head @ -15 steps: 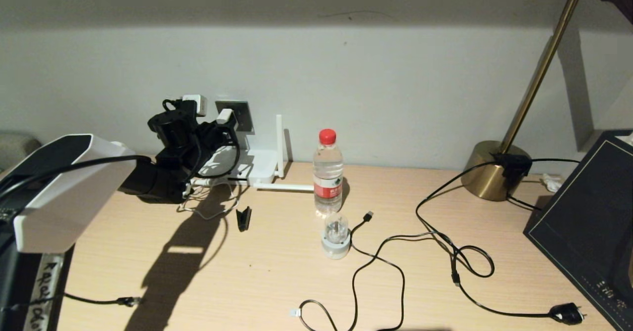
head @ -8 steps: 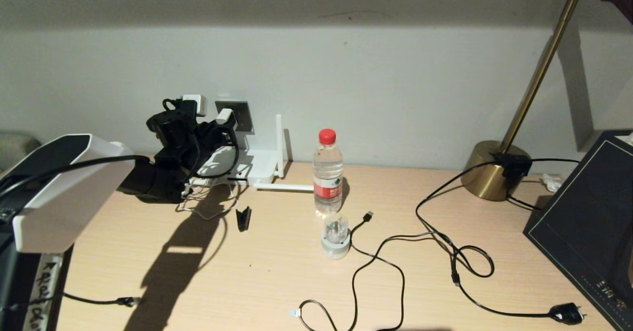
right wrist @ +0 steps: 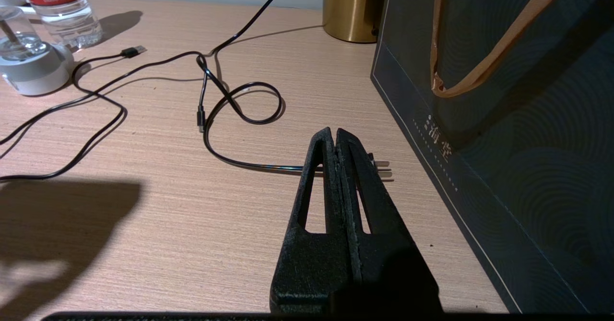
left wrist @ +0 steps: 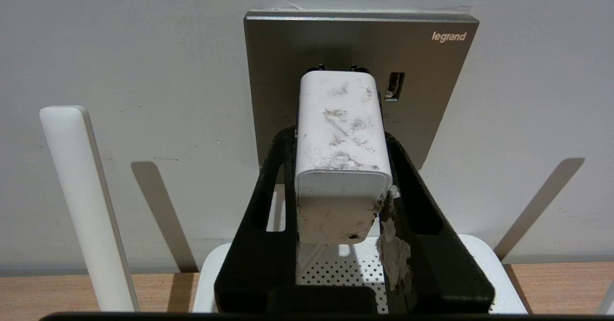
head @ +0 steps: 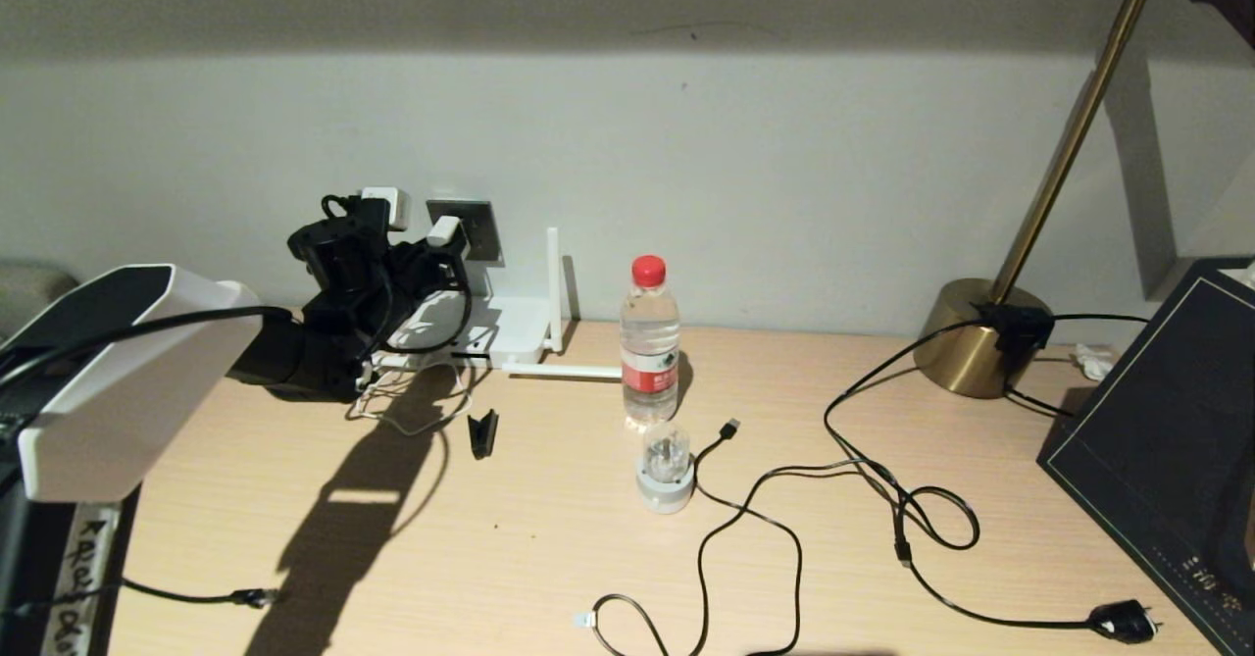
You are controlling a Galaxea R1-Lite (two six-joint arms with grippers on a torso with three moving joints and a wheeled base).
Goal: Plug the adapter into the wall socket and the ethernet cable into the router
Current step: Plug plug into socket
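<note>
Left pincer (left wrist: 341, 167): pinching the adapter (left wrist: 340, 134) by its side faces, one finger per side; back end left free, prob. so it can be pushed straight in.
Adapter: between the fingers, plug end right at the wall socket (left wrist: 422, 52) ahead of the tips; prongs hidden, so cannot tell if seated or only touching.
Adapter axis: long axis runs along the fingers, plug face twd the wall plate, blunt back end twd the wrist.
Router (head: 515, 332): below the pincer, on the tabletop (head: 549, 538) against the wall; antennas upright either side.
Ethernet cable (head: 196, 597): well behind the pincer, near the tabletop's front edge, not yet plugged.
Right pincer (right wrist: 336, 148): pressed together, empty, parked low over the tabletop beside a dark bag (right wrist: 503, 143).
Step, as judged: inserting the adapter; cable after.
</note>
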